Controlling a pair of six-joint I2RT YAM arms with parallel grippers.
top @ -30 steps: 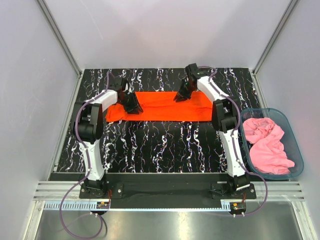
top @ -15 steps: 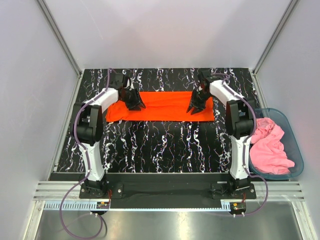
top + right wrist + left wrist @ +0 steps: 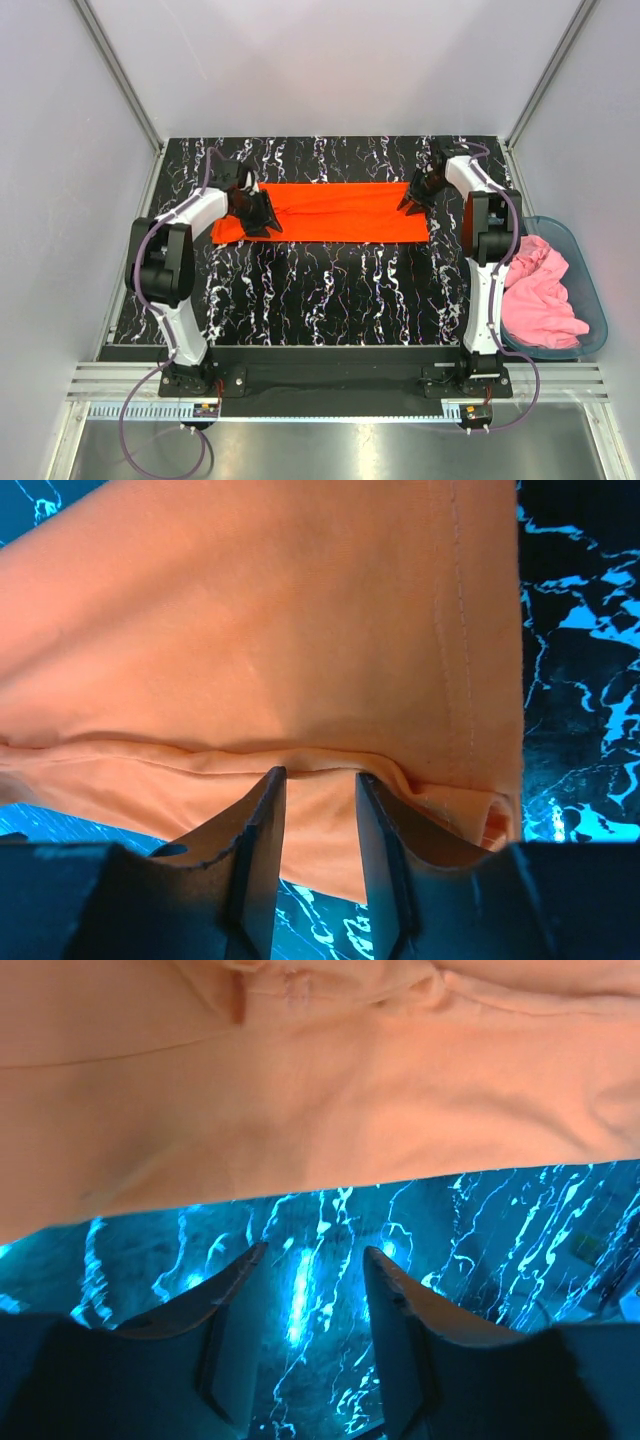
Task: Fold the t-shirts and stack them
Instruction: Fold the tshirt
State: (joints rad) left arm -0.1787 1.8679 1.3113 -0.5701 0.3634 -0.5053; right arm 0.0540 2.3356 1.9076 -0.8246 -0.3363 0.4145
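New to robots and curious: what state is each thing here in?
Bright orange-red cloth t-shirt: folded into a long flat strip on the table.
Light pink cloth t-shirt: crumpled, unfolded, in the bin.
Clear blue plastic bin: upright, holding that shirt.
Left hand: open, empty, over bare table beside the orange shirt's edge.
Right hand: open, tips at the orange shirt's folded end.

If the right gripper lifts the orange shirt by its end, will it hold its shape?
Probably not: the orange shirt lies flat with soft wrinkles, so a lifted end would likely droop. The stacked layers by the right gripper may slip apart. Pushed, it would likely bunch rather than slide.
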